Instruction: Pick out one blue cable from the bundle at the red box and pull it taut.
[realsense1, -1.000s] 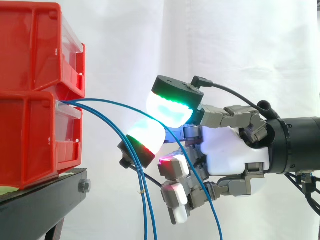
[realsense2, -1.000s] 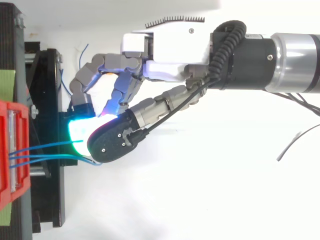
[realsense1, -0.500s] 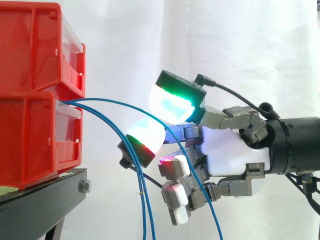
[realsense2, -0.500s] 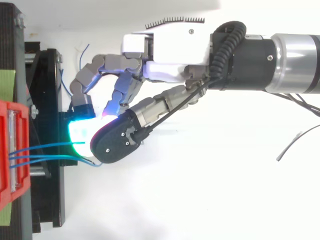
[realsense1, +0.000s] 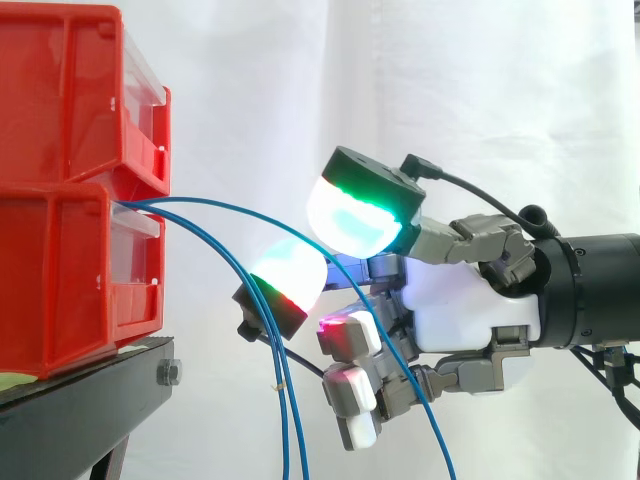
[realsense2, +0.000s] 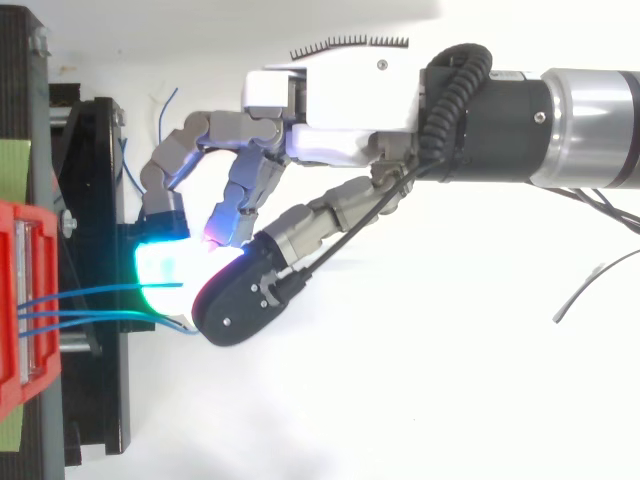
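Two red bins sit stacked at the left on a black stand, the upper red bin directly on the lower red bin, with a white curtain behind. A bundle of blue cables comes out at the top front edge of the lower bin, arcs to the right and droops down out of the side view's lower edge. In the top view the same cables run side by side from the bin's front towards the right.

The hand comes in from the right, level with the lower bin and a little apart from it. Its upper fingertip, glowing white and green, is raised. A lower fingertip, glowing white with a red and green edge, sits below and to the left of it. There is a clear gap between these pads.

The topmost blue cable passes through that gap and slants down across the front of the palm. It hangs in a loose curve, not taut. The other cables drop steeply just beside the lower fingertip; whether they touch it is not clear. The remaining fingers are bent in towards the palm and hold nothing. The hand is therefore open at the pinch, with no cable clamped.

In the top view the hand reaches left towards the stand.
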